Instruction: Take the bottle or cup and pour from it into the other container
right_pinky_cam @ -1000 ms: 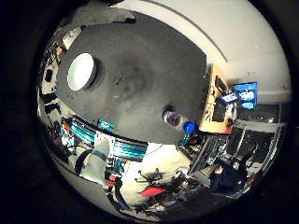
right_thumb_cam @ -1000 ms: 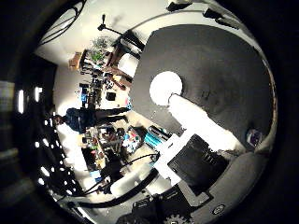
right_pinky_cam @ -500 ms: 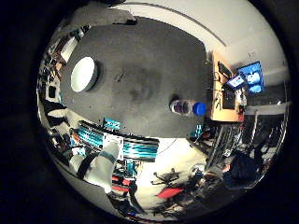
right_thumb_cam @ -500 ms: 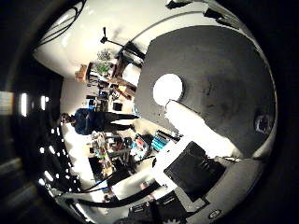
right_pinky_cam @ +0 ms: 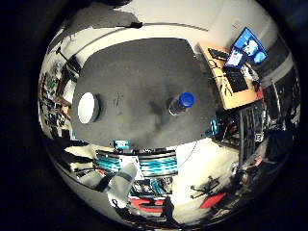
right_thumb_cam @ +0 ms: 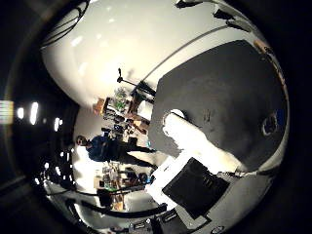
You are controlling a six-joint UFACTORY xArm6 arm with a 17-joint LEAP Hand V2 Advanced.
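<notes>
I see a big dark table (right_pinky_cam: 139, 86) with lots of bare room. Only the bottle (right_pinky_cam: 180, 104) and the white bowl (right_pinky_cam: 87, 108) stand in my way, well apart.

A clear bottle (right_pinky_cam: 180, 104) with a blue cap stands upright on the dark table (right_pinky_cam: 139, 72); a white bowl (right_pinky_cam: 87, 107) sits well apart.

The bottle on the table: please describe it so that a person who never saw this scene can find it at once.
Find the large dark grey table. A clear plastic bottle with a blue cap stands near the table's end closest to the wooden desk with monitors. The only other item, a white round bowl, sits far across the table.
</notes>
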